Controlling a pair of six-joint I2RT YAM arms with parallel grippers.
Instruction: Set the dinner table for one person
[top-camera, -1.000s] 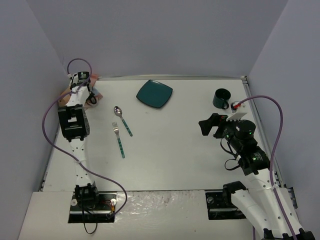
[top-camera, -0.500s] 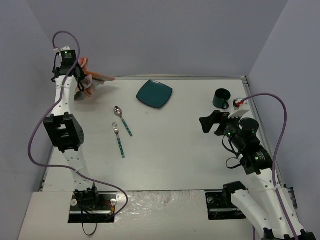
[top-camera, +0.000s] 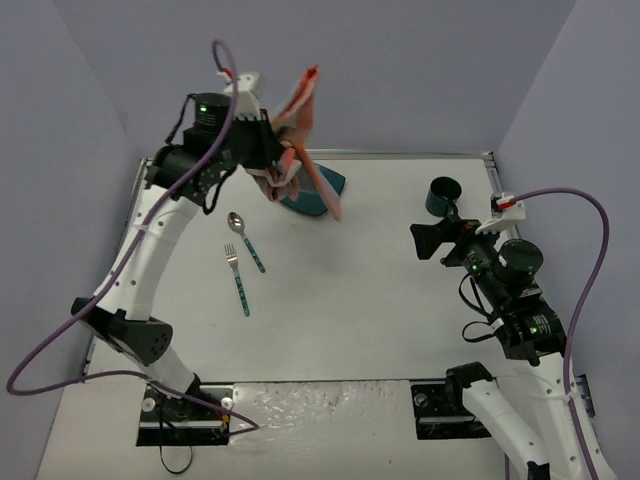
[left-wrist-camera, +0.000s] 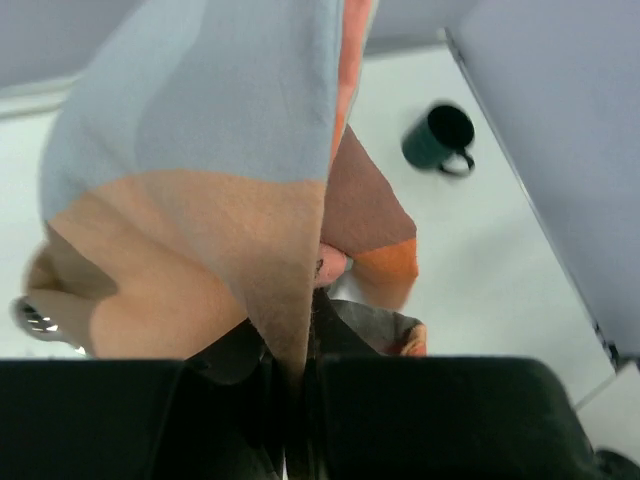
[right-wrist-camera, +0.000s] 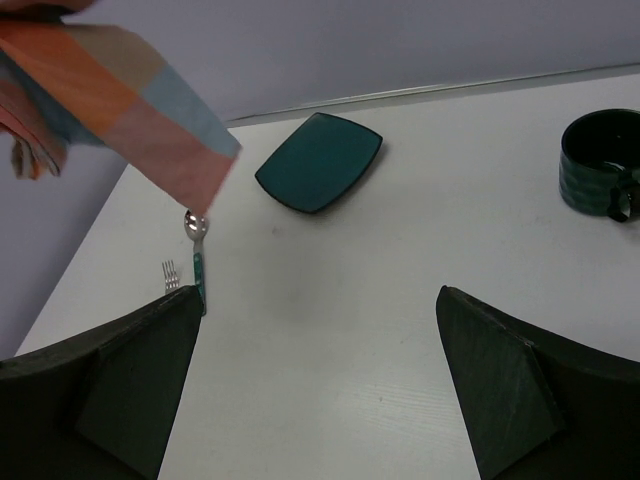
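Note:
My left gripper (top-camera: 268, 150) is shut on the orange-and-blue-grey plaid cloth (top-camera: 300, 140) and holds it high above the back of the white dinner table (top-camera: 350, 300). The cloth hangs in front of the teal plate (top-camera: 322, 188), fills the left wrist view (left-wrist-camera: 200, 180) and shows in the right wrist view (right-wrist-camera: 110, 110). A spoon (top-camera: 243, 238) and a fork (top-camera: 237, 280) with teal handles lie at the left. A dark green mug (top-camera: 441, 198) stands at the back right. My right gripper (top-camera: 425, 242) is open and empty above the table, near the mug (right-wrist-camera: 598, 175).
Purple-grey walls close in the table on the left, back and right. The plate (right-wrist-camera: 320, 160), spoon (right-wrist-camera: 197, 250) and fork (right-wrist-camera: 171, 275) also show in the right wrist view. The mug (left-wrist-camera: 440, 138) shows in the left wrist view.
My left arm has swung from the back left corner up and to the right, lifting the plaid cloth off the table over the plate. My right gripper has risen a little.

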